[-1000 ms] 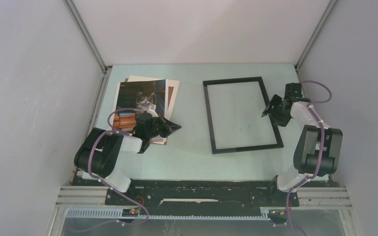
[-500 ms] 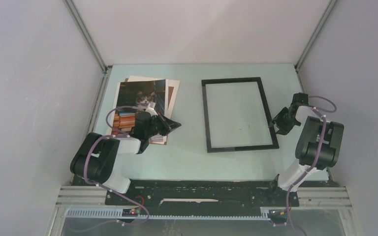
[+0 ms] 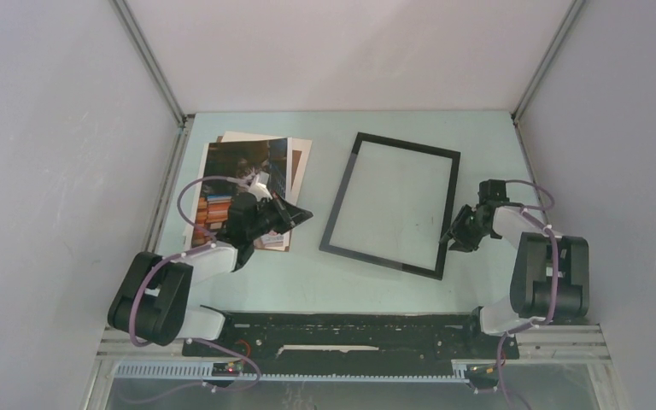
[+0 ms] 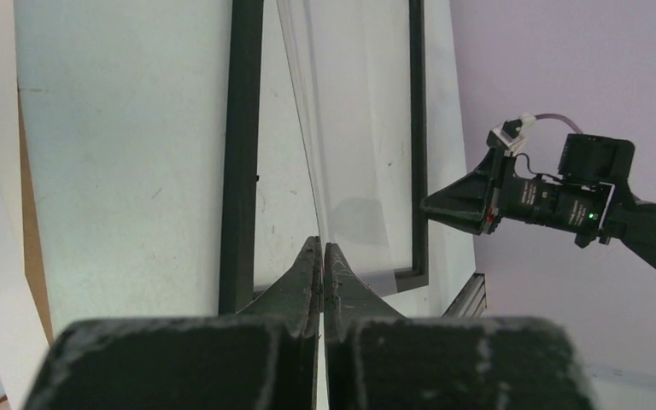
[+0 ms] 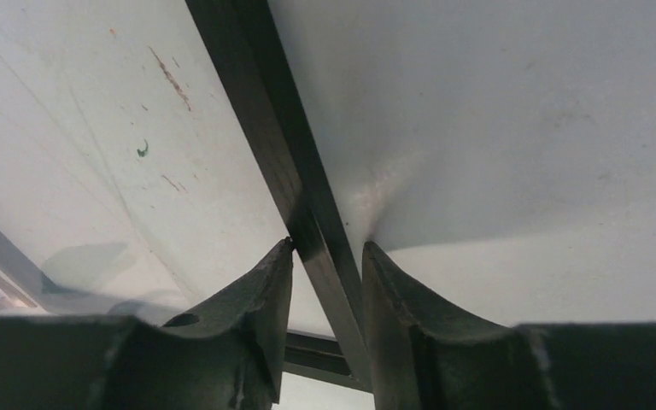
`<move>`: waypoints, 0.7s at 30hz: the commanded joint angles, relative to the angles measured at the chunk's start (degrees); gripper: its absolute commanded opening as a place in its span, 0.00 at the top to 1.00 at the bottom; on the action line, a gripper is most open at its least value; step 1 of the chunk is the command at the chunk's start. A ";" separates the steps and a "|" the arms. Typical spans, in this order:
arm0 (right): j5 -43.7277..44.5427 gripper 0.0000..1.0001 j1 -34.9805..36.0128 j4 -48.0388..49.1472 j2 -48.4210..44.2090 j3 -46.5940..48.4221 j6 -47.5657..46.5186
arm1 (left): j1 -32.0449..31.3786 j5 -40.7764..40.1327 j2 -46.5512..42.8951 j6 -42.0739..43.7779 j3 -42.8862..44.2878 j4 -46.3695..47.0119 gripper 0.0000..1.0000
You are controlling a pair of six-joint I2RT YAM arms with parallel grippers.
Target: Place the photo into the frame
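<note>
The photo [image 3: 231, 162], dark with a grey cat and striped books, lies at the left on a stack, with my left arm over its near end. The black frame [image 3: 339, 192] lies skewed at mid table. My left gripper [image 3: 307, 216] hovers shut by the stack's near right corner. In the left wrist view its jaws [image 4: 322, 243] are pressed together and point at the frame [image 4: 241, 154]. My right gripper [image 3: 448, 237] is at the frame's right bar. In the right wrist view it [image 5: 327, 243] is open, with that bar [image 5: 265, 111] slanting between the fingers and touching the left fingertip.
Under the photo lie a brown cardboard board [image 3: 301, 162] and a white sheet [image 3: 239, 136]. Grey walls close in the table on the left, back and right. A black rail [image 3: 350, 329] with the arm bases runs along the near edge.
The frame has swung clockwise, its near end sliding left. My right gripper came nearer and leftward onto the frame's right bar, its jaws narrowing. My left gripper stayed shut and rose a little.
</note>
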 commanded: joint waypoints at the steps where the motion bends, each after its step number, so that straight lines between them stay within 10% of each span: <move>1: 4.53 0.49 -0.09 -0.99 -2.96 1.23 -2.75 | -0.57 4.42 1.83 3.34 3.05 -0.13 1.00; 8: -3.65 0.21 2.72 2.68 -12.22 1.90 -3.41 | -2.41 3.62 0.62 12.20 7.79 -2.95 1.00; 13: -15.94 0.22 1.69 5.78 -9.84 2.24 -1.61 | -3.87 5.56 0.89 17.74 10.74 -2.31 1.00; 21: -11.07 0.28 -3.16 6.78 -6.62 2.24 0.22 | -6.33 7.43 7.33 20.83 18.13 1.49 1.00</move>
